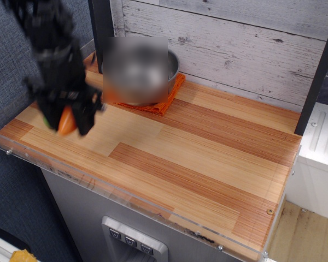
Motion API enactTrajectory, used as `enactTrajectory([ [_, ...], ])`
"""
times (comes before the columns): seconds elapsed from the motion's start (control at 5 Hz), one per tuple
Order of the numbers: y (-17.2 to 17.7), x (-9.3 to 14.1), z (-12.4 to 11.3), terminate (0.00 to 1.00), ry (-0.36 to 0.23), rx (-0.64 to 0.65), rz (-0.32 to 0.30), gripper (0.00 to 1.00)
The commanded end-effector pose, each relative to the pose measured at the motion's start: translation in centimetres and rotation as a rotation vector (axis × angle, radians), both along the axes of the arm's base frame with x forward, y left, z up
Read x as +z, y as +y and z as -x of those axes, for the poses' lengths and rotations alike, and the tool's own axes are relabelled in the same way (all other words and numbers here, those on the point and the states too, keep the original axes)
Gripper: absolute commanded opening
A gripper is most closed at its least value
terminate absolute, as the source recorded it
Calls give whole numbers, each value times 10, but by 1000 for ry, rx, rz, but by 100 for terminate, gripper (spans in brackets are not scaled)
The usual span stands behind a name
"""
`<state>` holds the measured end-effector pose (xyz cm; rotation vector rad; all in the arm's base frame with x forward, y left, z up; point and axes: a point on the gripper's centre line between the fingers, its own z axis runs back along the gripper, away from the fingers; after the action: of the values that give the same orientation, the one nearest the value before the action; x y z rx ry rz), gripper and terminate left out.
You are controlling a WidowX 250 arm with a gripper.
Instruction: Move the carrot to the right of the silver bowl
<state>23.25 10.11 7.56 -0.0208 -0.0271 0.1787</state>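
Beside silver bowl (139,71), orange cloth (165,98), carrot (67,121) gripped
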Motion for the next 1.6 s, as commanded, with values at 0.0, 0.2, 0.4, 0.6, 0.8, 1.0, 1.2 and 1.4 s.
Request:
enactTrajectory([
  [0.0,-78,35,-44,0,-122,-58,-26,0],
  [0.2,-125,22,-74,0,-136,-46,17,0],
  [0.4,-145,5,-104,0,-141,3,22,0],
  [0.6,-154,-16,-127,0,-145,32,26,0],
  [0.8,-156,-33,-139,0,-155,31,36,0],
  [1.0,-161,-41,-146,0,-161,-5,18,0],
  [1.2,-164,-45,-141,0,-164,-28,-16,0],
  [1.4,-160,-42,-137,0,-160,-51,-34,100],
])
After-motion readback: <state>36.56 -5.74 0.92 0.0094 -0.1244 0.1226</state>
